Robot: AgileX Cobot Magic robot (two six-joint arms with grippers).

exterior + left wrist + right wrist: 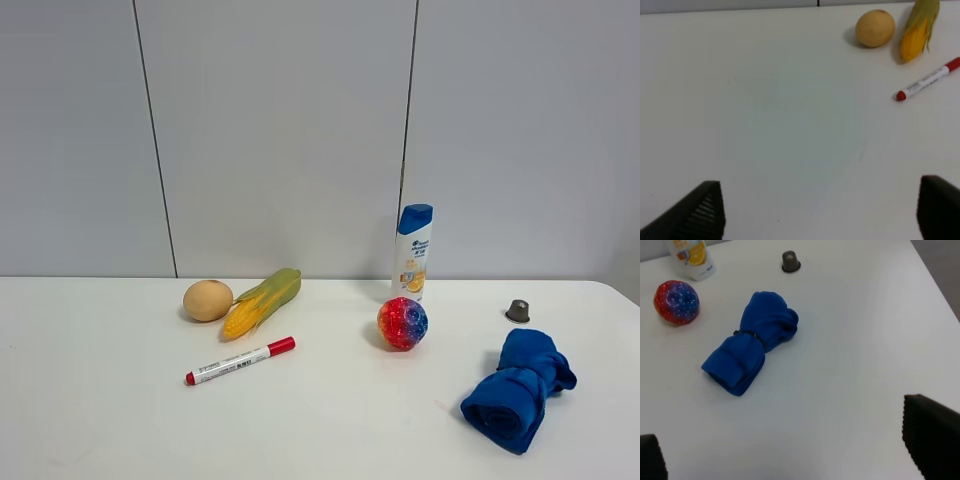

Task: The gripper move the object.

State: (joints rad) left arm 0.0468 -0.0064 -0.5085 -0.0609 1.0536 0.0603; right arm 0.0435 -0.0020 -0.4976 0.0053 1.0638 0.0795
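Observation:
The tan-orange egg (208, 300) rests on the white table at the back left, touching the tip of a toy corn cob (262, 302). It also shows in the left wrist view (875, 28), far from the fingers. My left gripper (822, 212) is open and empty above bare table; only its two black fingertips (700, 212) show. My right gripper (800, 455) is open and empty, with its fingertips (932, 432) at the frame edges, short of the blue cloth. Neither gripper shows in the exterior high view.
A red-capped marker (240, 361) lies in front of the corn. A red-and-blue speckled ball (402, 323), a shampoo bottle (412, 253), a small grey cap (518, 311) and a rolled blue cloth (518, 388) are on the right half. The table's right edge (935, 285) is close.

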